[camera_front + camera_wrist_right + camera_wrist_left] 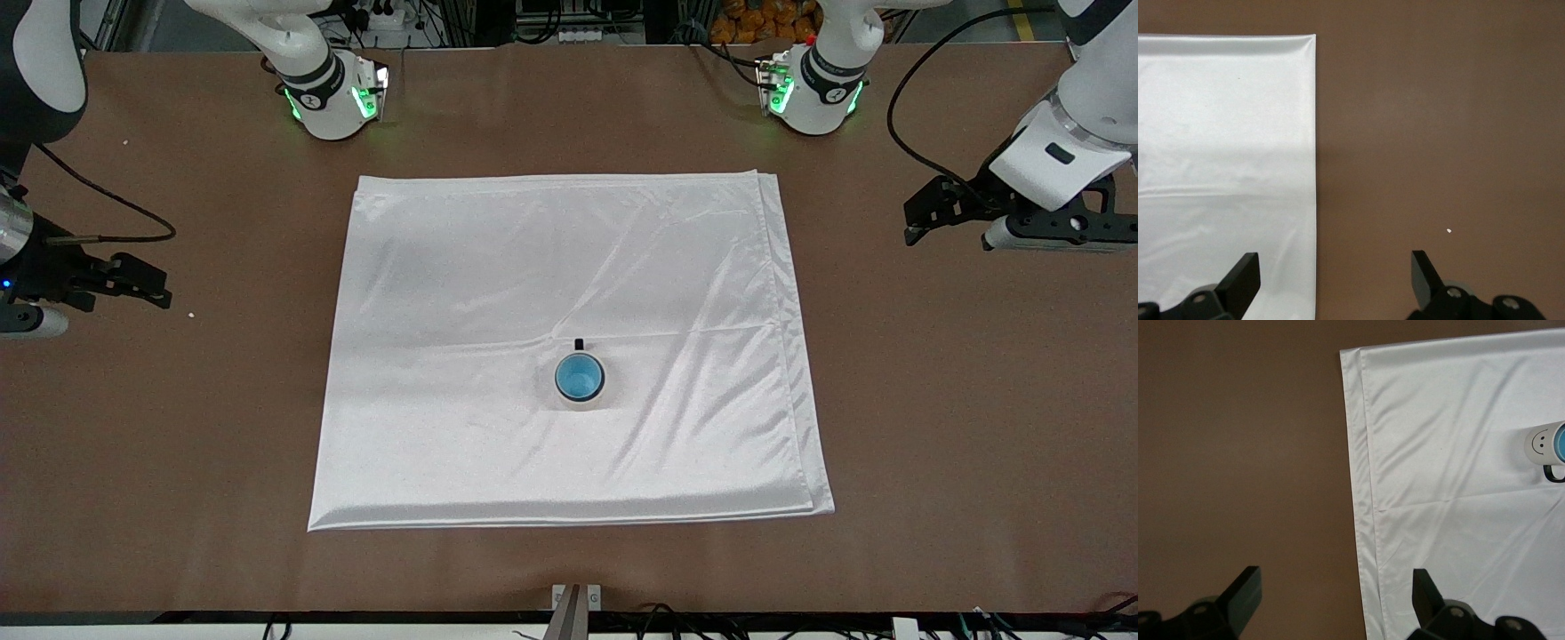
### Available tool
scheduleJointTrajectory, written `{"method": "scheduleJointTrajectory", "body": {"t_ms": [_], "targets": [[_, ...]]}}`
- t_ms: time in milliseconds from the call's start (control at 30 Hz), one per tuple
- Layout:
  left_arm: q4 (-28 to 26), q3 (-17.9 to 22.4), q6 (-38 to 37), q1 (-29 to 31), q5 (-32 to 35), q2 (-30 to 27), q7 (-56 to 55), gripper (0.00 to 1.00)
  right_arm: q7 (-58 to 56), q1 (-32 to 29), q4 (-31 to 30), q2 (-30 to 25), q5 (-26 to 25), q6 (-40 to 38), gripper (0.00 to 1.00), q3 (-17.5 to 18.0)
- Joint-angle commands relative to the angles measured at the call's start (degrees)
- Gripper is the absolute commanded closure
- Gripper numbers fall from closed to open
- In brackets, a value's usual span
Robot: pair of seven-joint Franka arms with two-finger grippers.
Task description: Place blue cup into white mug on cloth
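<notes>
Task looks done: blue cup (579,375) sits nested inside the white mug (580,400), only its bright blue inside showing from above, mug's black handle pointing toward the robots' edge of the counter. Mug stands upright on the cloth (462,293), near the cloth's middle, a bit toward the front-camera edge of the counter. Cloth lies flat with soft creases, centered on the brown counter (960,427). Left wrist view shows the mug's side with a small smiley face. Left gripper (925,213) hovers over bare counter by the left arm's end, off the cloth, fingers spread wide, holding nothing. Right gripper (147,283) hovers over bare counter at the right arm's end, also wide open and empty. Nothing left that I can judge; both arms look parked clear.
</notes>
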Motion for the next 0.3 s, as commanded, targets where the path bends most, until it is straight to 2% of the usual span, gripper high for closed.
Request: {"method": "scheduleJointTrajectory", "body": {"t_ms": [0,267], "targets": [[2.1,-0.2,0.1,0.2,-0.7,1.5,2.1,0.00,-0.3,-0.4,-0.6,-1.2,-0.2,-0.1,0.00,0.5],[2.2,-0.3,0.1,0.4,-1.2,1.8,1.5,0.00,-0.3,-0.4,-0.6,-1.2,-0.2,-0.1,0.00,0.5]]}}
